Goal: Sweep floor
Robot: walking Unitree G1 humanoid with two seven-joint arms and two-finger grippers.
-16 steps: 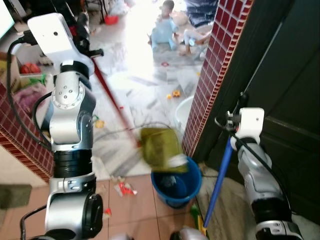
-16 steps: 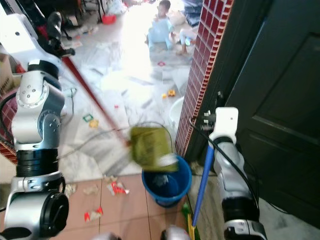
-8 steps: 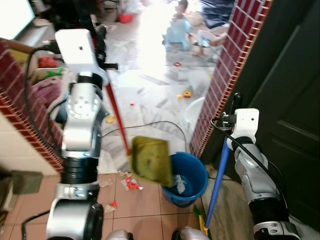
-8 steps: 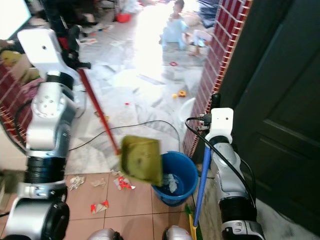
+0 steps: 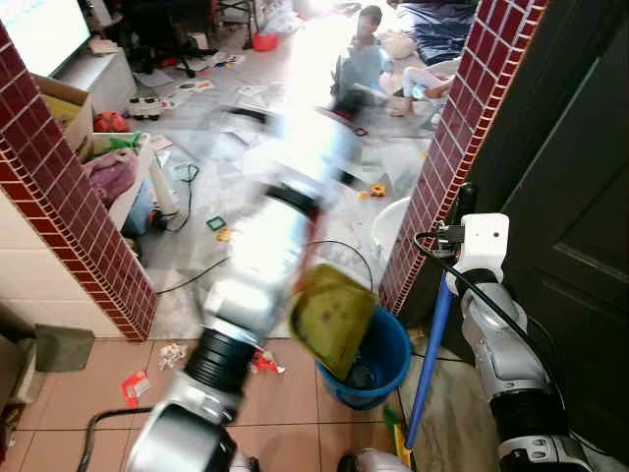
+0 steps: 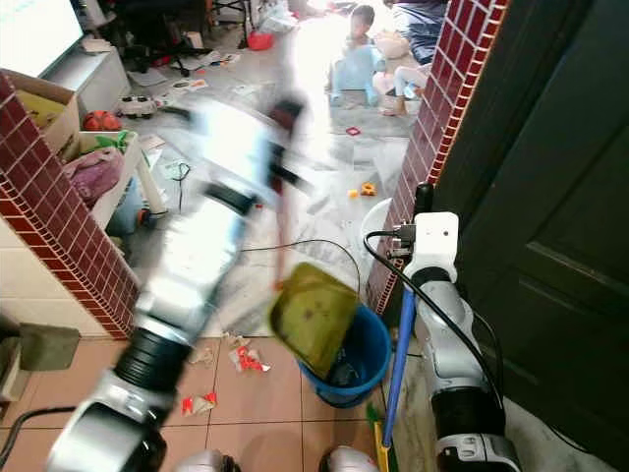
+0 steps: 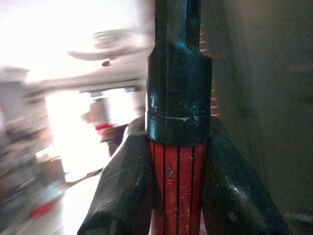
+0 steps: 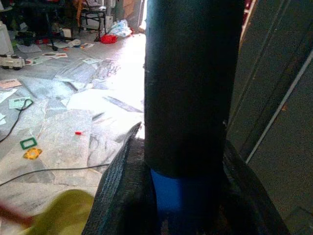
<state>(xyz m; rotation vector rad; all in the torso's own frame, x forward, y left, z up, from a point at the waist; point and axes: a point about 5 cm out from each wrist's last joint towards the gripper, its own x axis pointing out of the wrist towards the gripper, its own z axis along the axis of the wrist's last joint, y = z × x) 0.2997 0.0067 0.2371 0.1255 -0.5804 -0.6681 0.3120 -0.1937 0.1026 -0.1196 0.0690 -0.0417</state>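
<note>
Leftmost on the tiled floor, scraps of litter wait unswept, while the left arm, upright half a second ago, now swings across as a blur. Its left pincer is clenched on the red handle, and the yellow-green dustpan has tipped over the blue bucket, probably mid-dump. Farther right, the right pincer grips the blue broom handle, parked beside the dark door.
</note>
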